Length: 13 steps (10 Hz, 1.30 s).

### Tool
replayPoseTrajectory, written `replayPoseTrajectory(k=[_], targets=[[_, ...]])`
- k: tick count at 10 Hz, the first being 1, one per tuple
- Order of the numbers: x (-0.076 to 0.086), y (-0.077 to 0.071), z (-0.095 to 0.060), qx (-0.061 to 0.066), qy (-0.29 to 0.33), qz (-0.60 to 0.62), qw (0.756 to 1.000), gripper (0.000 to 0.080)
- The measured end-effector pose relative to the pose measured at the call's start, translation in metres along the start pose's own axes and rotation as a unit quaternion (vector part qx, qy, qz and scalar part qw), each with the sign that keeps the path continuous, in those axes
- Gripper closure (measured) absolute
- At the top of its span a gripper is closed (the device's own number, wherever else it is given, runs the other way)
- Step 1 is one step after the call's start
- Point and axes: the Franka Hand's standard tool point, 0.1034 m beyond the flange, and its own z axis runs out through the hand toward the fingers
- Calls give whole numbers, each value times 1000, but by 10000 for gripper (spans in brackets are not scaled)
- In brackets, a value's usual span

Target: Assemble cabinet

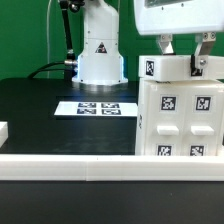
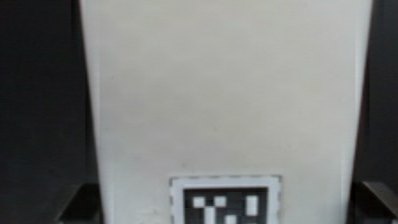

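The cabinet body (image 1: 182,118) is a big white box with several marker tags, standing at the exterior view's right on the black table. A smaller white cabinet part (image 1: 176,67) with a tag on its end sits on top of the body. My gripper (image 1: 186,52) comes down from above, with one finger at each side of this part, shut on it. In the wrist view the part (image 2: 214,100) fills the middle as a long white face with a tag near the gripper (image 2: 224,206). The dark fingertips (image 2: 73,206) press at its two sides.
The white robot base (image 1: 100,50) stands at the back. The marker board (image 1: 98,107) lies flat on the table (image 1: 50,110) before it. A white rail (image 1: 70,162) runs along the front edge. A white block end (image 1: 3,131) shows at the exterior view's left.
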Motion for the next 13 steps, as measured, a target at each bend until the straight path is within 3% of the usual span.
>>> replayPoseTrajectory(k=[4, 5, 6, 7, 10, 13], targets=[[-4, -1, 1, 1, -9, 163, 987, 233], [-4, -1, 0, 2, -11, 145, 989, 75], [-4, -2, -4, 6, -15, 140, 990, 75], [-5, -4, -10, 11, -19, 137, 990, 13], [-11, -8, -28, 25, -25, 136, 990, 2], [-12, -8, -28, 25, -25, 110, 993, 2]])
